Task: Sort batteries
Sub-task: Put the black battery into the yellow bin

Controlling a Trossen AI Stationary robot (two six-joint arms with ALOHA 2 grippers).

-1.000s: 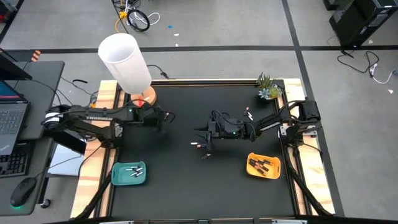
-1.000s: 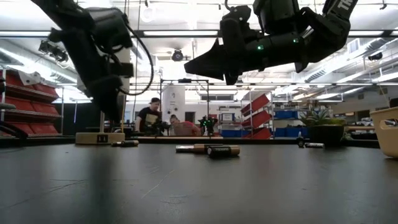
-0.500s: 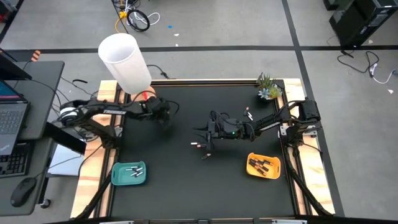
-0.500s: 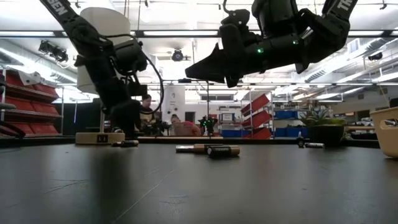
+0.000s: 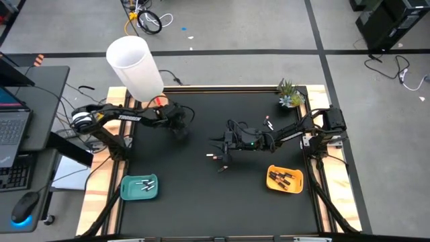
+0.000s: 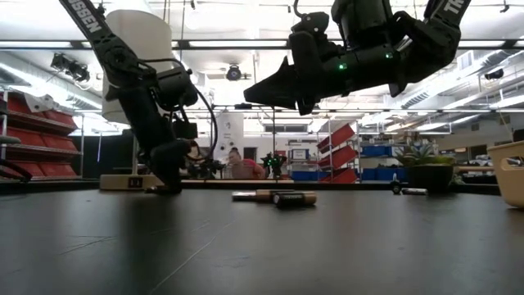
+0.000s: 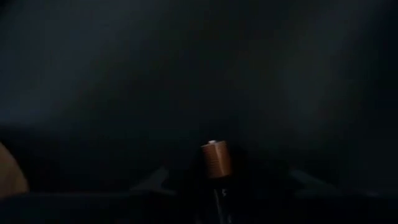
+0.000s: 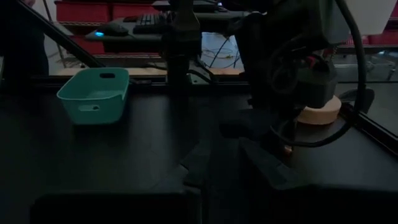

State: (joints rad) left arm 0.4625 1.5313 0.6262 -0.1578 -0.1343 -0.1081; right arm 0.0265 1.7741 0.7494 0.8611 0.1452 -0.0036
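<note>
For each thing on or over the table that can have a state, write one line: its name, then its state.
Left claw: low at the mat, straddling one battery, not clearly gripping it.
Right claw: raised above the mat, holding nothing visible.
Teal tray: upright, holds a few pale batteries.
Orange tray: upright, holds several dark batteries.
Loose batteries: lying flat on the black mat, unsorted.

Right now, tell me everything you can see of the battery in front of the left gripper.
The battery is a small cylinder with a copper-coloured, metallic-looking end and a pale cap, its darker body running back between the fingers of the left gripper. It lies low over the black table near the back left. Whether the fingers already touch it cannot be told.
</note>
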